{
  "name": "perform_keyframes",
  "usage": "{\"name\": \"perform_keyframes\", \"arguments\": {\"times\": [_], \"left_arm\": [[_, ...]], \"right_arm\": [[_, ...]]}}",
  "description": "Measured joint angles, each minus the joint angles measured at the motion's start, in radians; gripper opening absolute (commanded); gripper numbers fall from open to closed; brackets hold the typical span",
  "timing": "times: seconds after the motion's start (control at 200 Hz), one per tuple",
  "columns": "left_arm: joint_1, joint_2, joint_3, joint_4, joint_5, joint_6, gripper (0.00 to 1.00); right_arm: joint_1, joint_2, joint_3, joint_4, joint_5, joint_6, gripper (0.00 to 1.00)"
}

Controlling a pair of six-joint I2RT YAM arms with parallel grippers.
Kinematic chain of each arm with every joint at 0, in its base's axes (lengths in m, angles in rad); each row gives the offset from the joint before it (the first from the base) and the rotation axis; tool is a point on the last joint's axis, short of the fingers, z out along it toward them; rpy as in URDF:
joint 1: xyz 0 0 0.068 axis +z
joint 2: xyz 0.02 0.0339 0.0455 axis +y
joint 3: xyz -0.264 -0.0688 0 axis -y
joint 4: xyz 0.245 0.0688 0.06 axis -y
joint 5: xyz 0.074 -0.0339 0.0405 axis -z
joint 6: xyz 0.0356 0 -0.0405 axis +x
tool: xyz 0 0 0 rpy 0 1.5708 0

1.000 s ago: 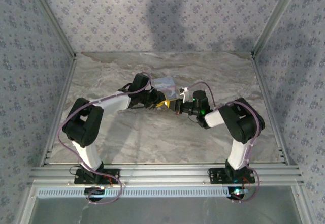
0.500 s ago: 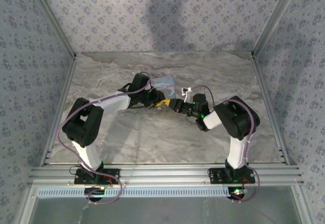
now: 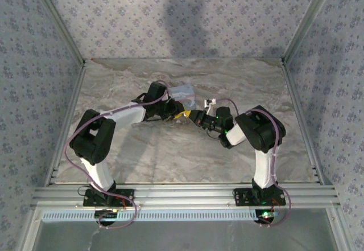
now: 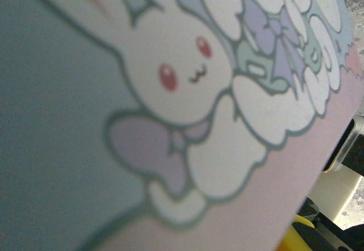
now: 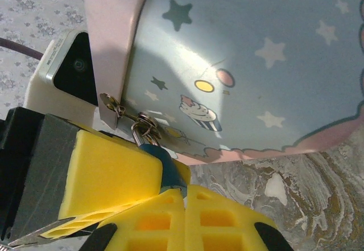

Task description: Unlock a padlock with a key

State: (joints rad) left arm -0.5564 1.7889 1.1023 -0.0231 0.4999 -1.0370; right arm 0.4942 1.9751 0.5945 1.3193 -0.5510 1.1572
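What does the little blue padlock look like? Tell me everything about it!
The padlock is tiny, with a dark blue-teal body that looks like painted metal and a thin silvery shackle. The shackle loops through a small wire ring at the edge of the pastel tin, so the lock hangs just under it, tilted. Chunky yellow pads press against it from the left and below, hiding most of its body.

The top camera looks down from high behind the near edge, taking in the whole table (image 3: 159, 154). Both wrist cameras press close against the tin (image 5: 256, 63), shared by all three.
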Motion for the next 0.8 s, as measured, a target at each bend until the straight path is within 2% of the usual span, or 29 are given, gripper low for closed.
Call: {"name": "perform_keyframes", "arguments": {"times": [0.799], "left_arm": [[0.01, 0.0, 0.0, 0.029, -0.018, 0.0, 0.11]], "right_arm": [[-0.001, 0.019, 0.039, -0.005, 0.009, 0.287, 0.0]]}}
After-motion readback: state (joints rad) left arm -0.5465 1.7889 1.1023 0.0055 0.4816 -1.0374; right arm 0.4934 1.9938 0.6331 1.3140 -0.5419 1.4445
